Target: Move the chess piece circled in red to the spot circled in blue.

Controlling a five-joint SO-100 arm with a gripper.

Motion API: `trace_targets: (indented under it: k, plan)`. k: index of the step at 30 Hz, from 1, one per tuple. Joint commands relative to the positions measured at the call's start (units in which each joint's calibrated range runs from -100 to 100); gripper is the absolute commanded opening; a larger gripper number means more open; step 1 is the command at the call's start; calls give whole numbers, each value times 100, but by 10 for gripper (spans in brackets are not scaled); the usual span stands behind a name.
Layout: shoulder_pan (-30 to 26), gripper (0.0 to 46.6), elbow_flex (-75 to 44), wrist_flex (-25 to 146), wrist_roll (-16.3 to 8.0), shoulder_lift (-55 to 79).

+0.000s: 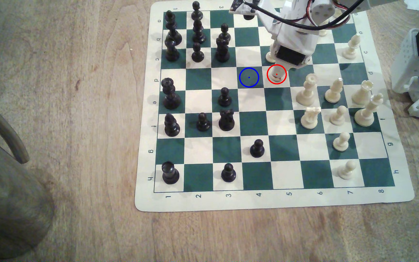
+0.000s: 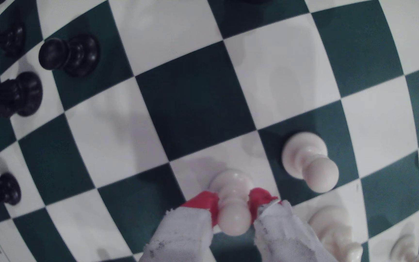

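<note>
The chess piece (image 1: 276,75), a small cream pawn, stands on a white square inside the red ring, near the middle of the board. My gripper (image 1: 277,68) comes down on it from above. In the wrist view my gripper (image 2: 232,201) has its red-tipped fingers (image 2: 204,201) pressed on both sides of the chess piece (image 2: 233,219), at its neck just under the ball head. Its base rests on the white square. The spot (image 1: 249,77) is the dark green square ringed in blue, one square toward the exterior view's left. In the wrist view the spot (image 2: 196,100) lies bare.
Another cream pawn (image 1: 270,56) (image 2: 306,161) stands on the adjoining green square. A black pawn (image 1: 224,97) and a black knight (image 1: 226,121) stand near the spot. Cream pieces (image 1: 306,90) cluster toward the exterior view's right. The board mat (image 1: 274,201) lies on a wooden table.
</note>
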Motion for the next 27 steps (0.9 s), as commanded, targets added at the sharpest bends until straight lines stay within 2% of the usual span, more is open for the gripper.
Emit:
trace_targets:
  k: [1, 7, 15, 27]
  plan:
    - [-17, 2, -37, 72, 10, -262]
    - [-56, 2, -119, 334, -10, -618]
    - [-142, 2, -1424, 1391, -54, -975]
    - [-315, 2, -3110, 1546, -15, 349]
